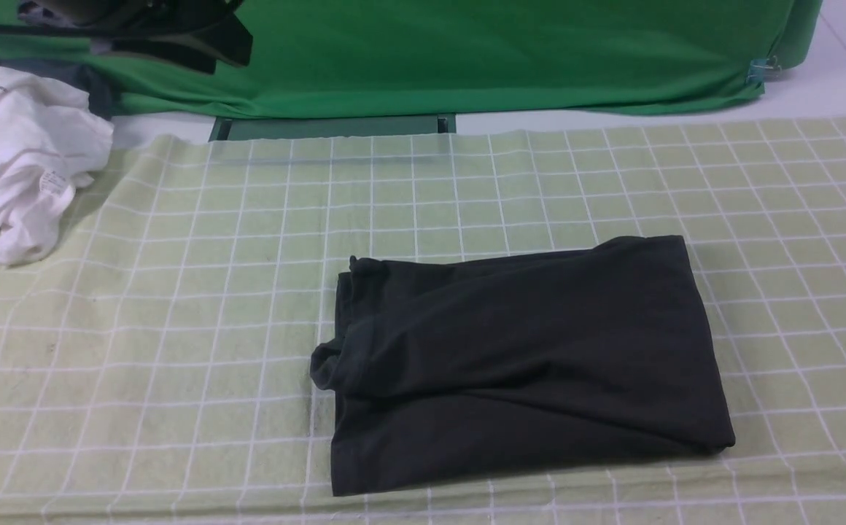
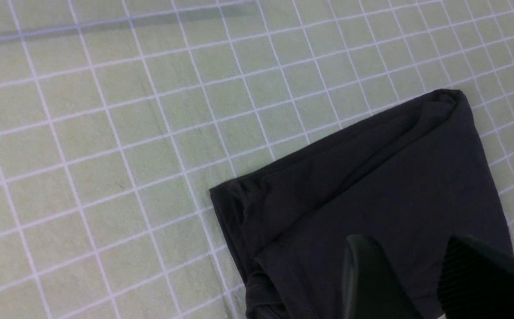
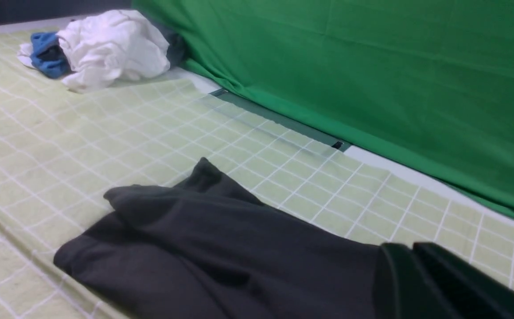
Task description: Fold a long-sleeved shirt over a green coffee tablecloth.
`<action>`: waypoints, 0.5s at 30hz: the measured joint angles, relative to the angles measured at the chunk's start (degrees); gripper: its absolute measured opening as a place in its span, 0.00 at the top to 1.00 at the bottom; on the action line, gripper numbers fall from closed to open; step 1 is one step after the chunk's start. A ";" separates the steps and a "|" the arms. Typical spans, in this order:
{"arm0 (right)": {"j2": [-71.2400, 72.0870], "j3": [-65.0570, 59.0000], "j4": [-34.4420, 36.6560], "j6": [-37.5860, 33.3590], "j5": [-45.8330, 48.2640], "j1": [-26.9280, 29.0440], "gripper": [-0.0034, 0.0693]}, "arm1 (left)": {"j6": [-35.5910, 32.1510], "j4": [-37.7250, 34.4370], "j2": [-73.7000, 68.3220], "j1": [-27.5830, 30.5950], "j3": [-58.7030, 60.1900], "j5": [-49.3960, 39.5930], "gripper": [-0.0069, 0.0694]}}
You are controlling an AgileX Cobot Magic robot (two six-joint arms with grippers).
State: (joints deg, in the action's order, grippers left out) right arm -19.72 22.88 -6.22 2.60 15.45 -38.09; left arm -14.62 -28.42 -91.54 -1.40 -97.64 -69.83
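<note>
The shirt [image 1: 525, 357] lies folded into a compact rectangle on the tablecloth [image 1: 175, 306], toward the near edge and slightly right of centre, with a small bunched roll of fabric protruding at its left end. Judged from its drape and soft creases, the shirt is light, limp and non-fragile; the layers will slide over one another and sag if lifted from one point. Take hold at the corners or along a folded edge, pinching all layers together, one gripper per end, so the stack keeps its shape. The left gripper [image 2: 412, 274] hovers high to the left of the shirt with its fingers parted and nothing between them. The right gripper [image 3: 412, 274] hovers high beyond the shirt's right end with its fingers almost together and no fabric between them. Count: one shirt, one tablecloth, one plain green backdrop [image 1: 467, 58] along the far edge, one crumpled white garment [image 1: 22, 153] at the far left corner, one blue item [image 3: 46, 55] beside it.
</note>
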 joint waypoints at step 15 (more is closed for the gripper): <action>0.00 0.00 0.00 0.00 -0.17 0.00 0.84 | -6.60 0.39 0.00 0.00 0.00 0.00 0.89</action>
State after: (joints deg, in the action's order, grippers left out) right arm -19.72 22.88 -6.22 2.60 15.28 -38.09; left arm -21.22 -28.03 -91.54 -1.40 -97.64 -69.83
